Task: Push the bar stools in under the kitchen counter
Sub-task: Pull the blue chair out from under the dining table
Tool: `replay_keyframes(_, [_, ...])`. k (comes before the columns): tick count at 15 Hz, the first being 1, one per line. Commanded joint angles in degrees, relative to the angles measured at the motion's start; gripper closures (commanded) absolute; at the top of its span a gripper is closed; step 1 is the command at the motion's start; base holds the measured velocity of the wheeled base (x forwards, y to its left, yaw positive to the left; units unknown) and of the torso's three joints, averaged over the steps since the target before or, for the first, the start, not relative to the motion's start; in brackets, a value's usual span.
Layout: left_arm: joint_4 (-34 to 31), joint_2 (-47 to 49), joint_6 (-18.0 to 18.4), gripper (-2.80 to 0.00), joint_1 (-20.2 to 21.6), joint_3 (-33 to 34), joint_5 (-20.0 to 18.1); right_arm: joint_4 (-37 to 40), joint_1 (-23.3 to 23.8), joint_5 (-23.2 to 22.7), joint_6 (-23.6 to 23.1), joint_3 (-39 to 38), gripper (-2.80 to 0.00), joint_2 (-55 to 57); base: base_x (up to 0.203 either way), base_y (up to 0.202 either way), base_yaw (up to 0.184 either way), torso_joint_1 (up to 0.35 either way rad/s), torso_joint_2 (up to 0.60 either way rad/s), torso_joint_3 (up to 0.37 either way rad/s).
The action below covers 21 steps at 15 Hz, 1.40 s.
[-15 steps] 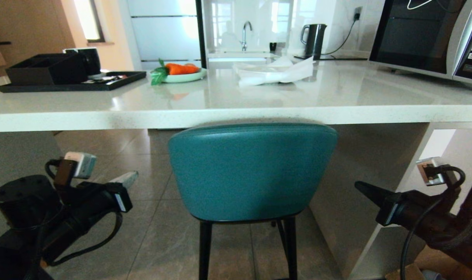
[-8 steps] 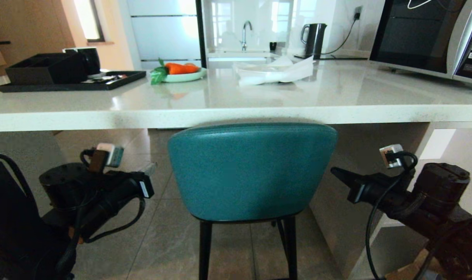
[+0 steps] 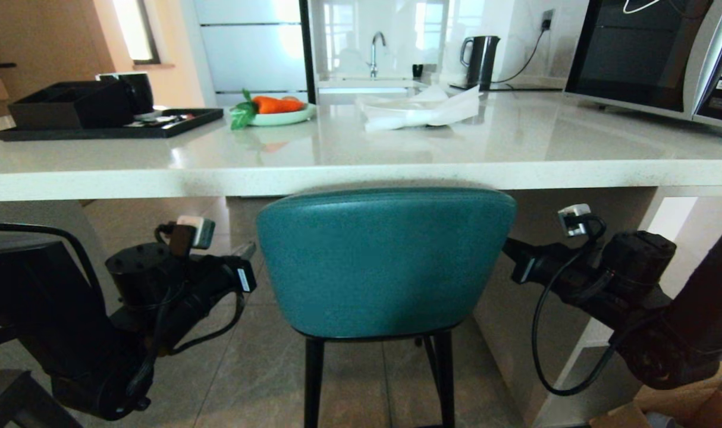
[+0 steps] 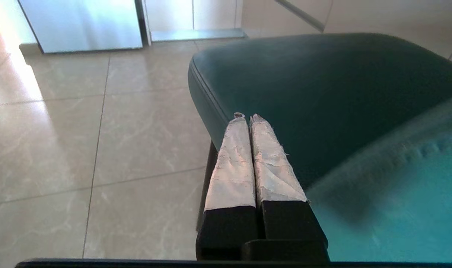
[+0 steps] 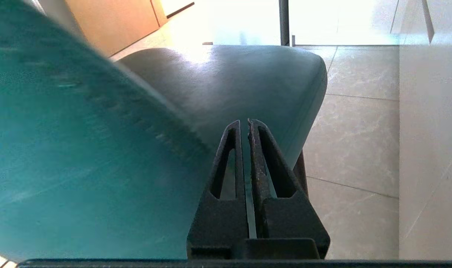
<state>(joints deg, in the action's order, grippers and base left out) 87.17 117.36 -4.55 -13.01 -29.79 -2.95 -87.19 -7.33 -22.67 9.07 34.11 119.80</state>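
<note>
A teal bar stool [image 3: 385,261] with thin black legs stands in front of me, the top of its rounded back just under the thick edge of the white speckled kitchen counter [image 3: 159,181]. My left gripper [image 3: 248,249] is shut and empty beside the left side of the stool back. In the left wrist view its taped fingertips [image 4: 246,117] reach over the seat's [image 4: 322,85] edge. My right gripper [image 3: 508,248] is shut and empty at the right side of the back. Its tips [image 5: 244,123] point along the seat [image 5: 229,78], next to the backrest [image 5: 62,149].
On the counter are a black tray [image 3: 99,128] with a box, a plate of carrots [image 3: 275,110], white paper [image 3: 423,110], a kettle [image 3: 480,59] and a microwave [image 3: 652,53]. The white slab end panel [image 3: 563,309] stands right of the stool. Cardboard boxes [image 3: 694,413] lie at the lower right.
Both arms have swung forward and inward, from low at the sides to either flank of the stool back. The stool and the view have not shifted.
</note>
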Motion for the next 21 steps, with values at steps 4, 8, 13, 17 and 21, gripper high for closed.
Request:
replay_keyframes(4, [0.5, 3.9, -0.1, 0.0, 0.0, -3.6, 0.0, -0.5, 0.1, -0.2, 0.3, 4.8, 0.0, 3.5, 0.0, 0.0, 0.0, 0.0, 0.0, 0.0])
replay_keyframes(8, [0.5, 5.5, -0.1, 0.0, 0.0, -5.6, 0.1, -0.5, 2.6, -0.8, 0.5, 9.5, 0.0, 5.9, 0.0, 0.0, 0.0, 0.0, 0.0, 0.0])
replay_keyframes(13, [0.5, 2.9, -1.5, 0.0, -7.7, -6.1, 2.6, -0.5, -0.8, -2.0, 0.4, 8.0, 0.0, 3.9, 0.0, 0.0, 0.0, 0.0, 0.0, 0.0])
replay_keyframes(17, [0.5, 1.3, -1.3, 0.0, -12.0, -6.4, 3.7, -0.5, -3.2, -3.3, 0.2, 6.0, 0.0, 1.7, 0.0, 0.0, 0.0, 0.0, 0.0, 0.0])
replay_keyframes(21, [0.5, 0.9, -1.3, 0.0, -11.3, -6.4, 3.6, -0.5, -4.4, -6.3, -0.5, 4.3, 0.0, -0.3, 0.0, 0.0, 0.0, 0.0, 0.0, 0.0])
